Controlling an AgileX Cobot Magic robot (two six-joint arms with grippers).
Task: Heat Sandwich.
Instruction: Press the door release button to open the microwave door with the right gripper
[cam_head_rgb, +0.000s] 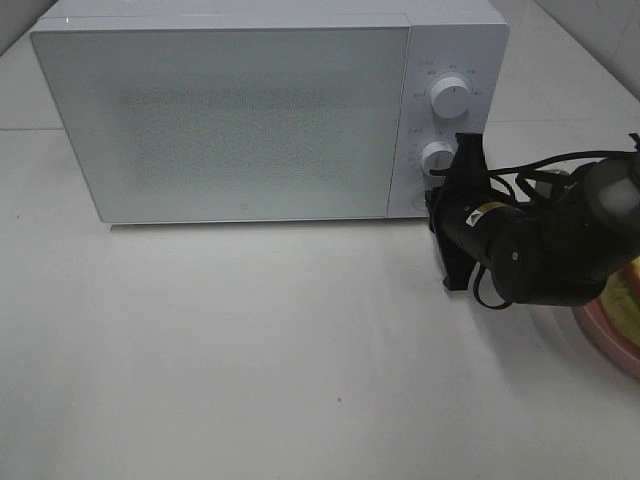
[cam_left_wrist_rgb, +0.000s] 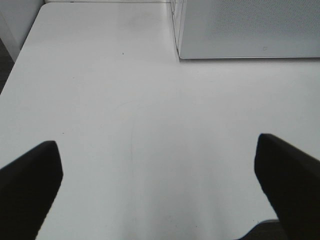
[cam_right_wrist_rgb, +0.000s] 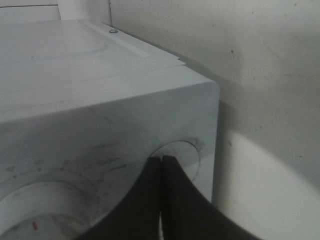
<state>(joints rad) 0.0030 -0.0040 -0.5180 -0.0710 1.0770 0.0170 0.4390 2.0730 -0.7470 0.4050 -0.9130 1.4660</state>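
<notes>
Entry: my right pincer at the microwave panel; sandwich waiting on the desk.
Detail: my right arm reaches low across the front right corner, jaws pressed together, holding nothing, tips at the round button under the lower knob. My left pincer hovers over bare desk, fingers wide apart and empty. The sandwich, yellow with a green edge, lies on the pink plate to the microwave's right, largely hidden behind my right arm. The microwave door is shut.
</notes>
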